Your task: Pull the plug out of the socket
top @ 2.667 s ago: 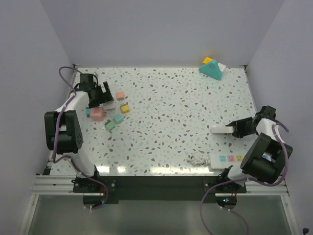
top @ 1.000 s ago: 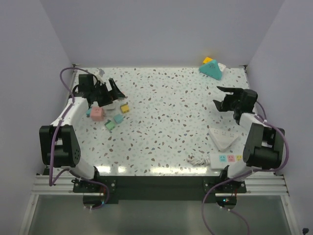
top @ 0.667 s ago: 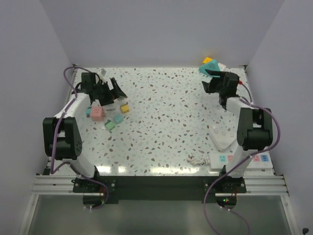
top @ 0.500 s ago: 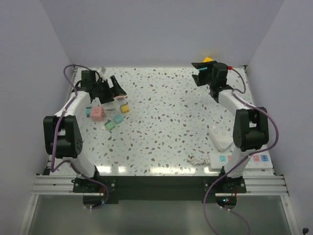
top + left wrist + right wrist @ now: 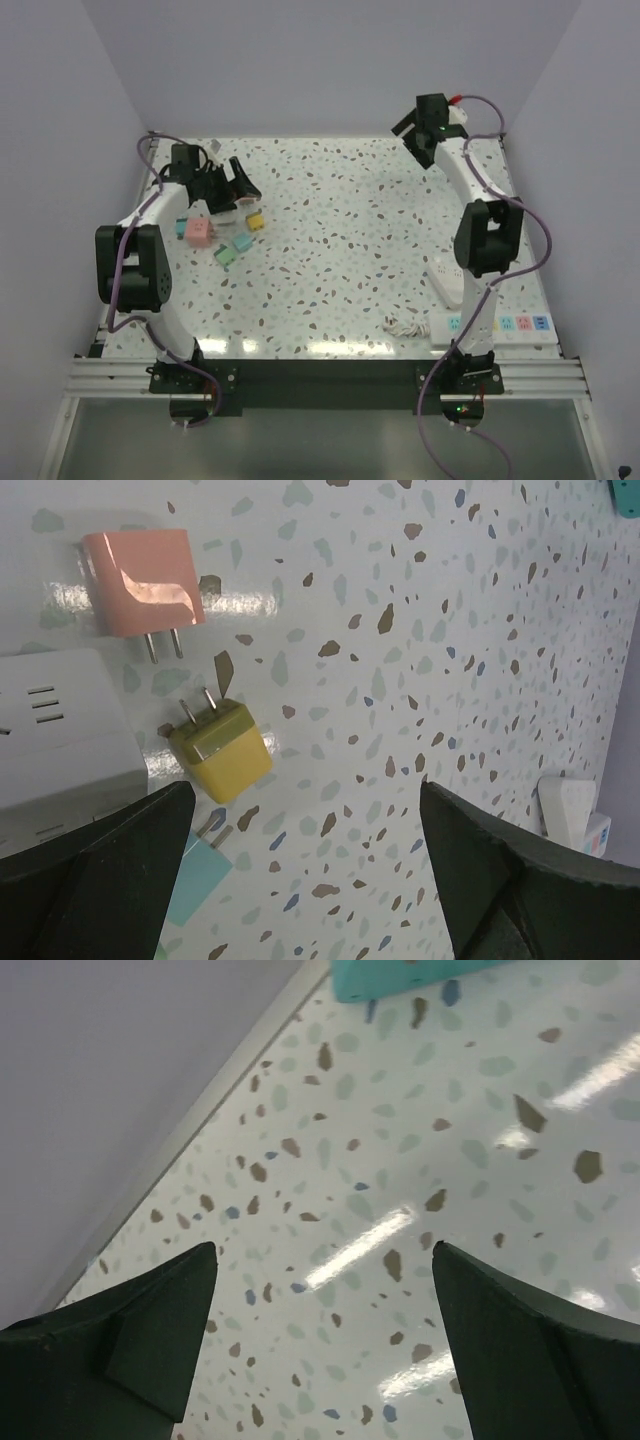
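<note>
Overhead, the white plug (image 5: 447, 280) lies just beside the power strip (image 5: 495, 325), with no gripper on it. The right gripper (image 5: 412, 135) hangs far beyond that strip. At the left wrist, the left gripper (image 5: 305, 790) is spread wide and empty above a yellow plug (image 5: 220, 748). At the right wrist, the fingers (image 5: 130, 1330) are parted and hold nothing.

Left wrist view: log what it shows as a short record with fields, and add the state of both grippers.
pink plug: lying loose on the table, prongs bare
yellow plug: lying loose, prongs bare, next to the white socket block
white socket block: slots visible, no plug seen in them
left gripper: open, empty, above the yellow plug
right gripper: open, empty
</note>
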